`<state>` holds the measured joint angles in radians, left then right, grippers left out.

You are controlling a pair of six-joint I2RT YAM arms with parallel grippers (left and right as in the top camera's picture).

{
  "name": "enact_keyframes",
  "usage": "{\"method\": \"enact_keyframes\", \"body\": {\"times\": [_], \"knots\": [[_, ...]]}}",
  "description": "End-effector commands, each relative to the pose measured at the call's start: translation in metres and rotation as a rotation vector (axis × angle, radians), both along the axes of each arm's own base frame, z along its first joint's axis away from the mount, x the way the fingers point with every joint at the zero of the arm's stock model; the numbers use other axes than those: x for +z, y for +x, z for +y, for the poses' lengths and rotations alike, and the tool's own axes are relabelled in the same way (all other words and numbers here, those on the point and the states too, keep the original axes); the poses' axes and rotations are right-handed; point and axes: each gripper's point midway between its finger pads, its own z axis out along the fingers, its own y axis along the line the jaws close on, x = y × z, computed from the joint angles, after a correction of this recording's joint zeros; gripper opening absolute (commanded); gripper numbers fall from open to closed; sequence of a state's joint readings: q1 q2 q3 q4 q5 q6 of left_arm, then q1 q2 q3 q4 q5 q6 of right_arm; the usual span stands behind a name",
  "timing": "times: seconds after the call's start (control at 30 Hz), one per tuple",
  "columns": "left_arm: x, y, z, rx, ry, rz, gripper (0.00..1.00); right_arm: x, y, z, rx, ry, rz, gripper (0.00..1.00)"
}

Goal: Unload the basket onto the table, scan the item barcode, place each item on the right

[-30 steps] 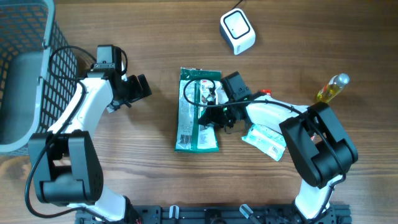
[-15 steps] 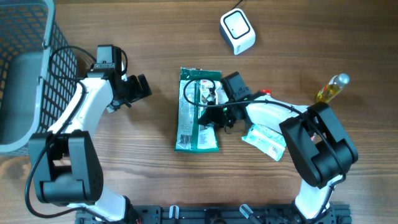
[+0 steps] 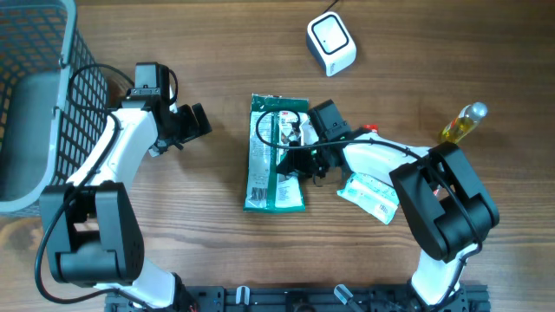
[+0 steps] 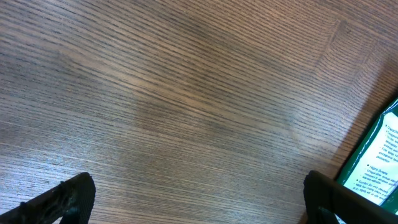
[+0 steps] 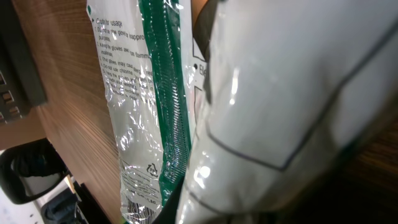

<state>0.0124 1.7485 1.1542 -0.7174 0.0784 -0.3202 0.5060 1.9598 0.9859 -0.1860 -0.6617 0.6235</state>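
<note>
Green packet (image 3: 264, 165) flat at mid-bench, long side running near to far. Right gripper (image 3: 293, 163) down on its right edge, pinched closed on it. Left gripper (image 3: 196, 122) spread wide over bare wood, left of packet, not touching. White scanner (image 3: 331, 43) up by far edge. Oil bottle (image 3: 464, 122) standing toward right edge. Small white sachet (image 3: 371, 196) right of packet, partly under right arm. Grey basket (image 3: 35, 39) filling far left corner.

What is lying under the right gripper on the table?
The flat green plastic package lies under the right gripper, on the wooden table. The gripper hides the package's right edge, and its shut fingers pinch the film.
</note>
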Motion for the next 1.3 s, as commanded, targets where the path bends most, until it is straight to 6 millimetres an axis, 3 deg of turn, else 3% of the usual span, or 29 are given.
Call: {"method": "enact_keyframes", "body": {"times": [0.0,1.03,1.17,1.27], "knots": [[0.004,0.004,0.004,0.010,0.012,-0.016,1.00,-0.021,-0.009,-0.008,0.009,-0.060,0.018,0.04],[0.004,0.004,0.004,0.010,0.012,-0.016,1.00,-0.019,-0.009,-0.008,0.020,-0.059,0.007,0.04],[0.004,0.004,0.004,0.010,0.012,-0.016,1.00,0.009,0.004,-0.019,0.023,-0.129,-0.110,0.04],[0.004,0.004,0.004,0.010,0.012,-0.016,1.00,0.060,0.004,-0.029,0.063,-0.154,-0.244,0.04]]}}
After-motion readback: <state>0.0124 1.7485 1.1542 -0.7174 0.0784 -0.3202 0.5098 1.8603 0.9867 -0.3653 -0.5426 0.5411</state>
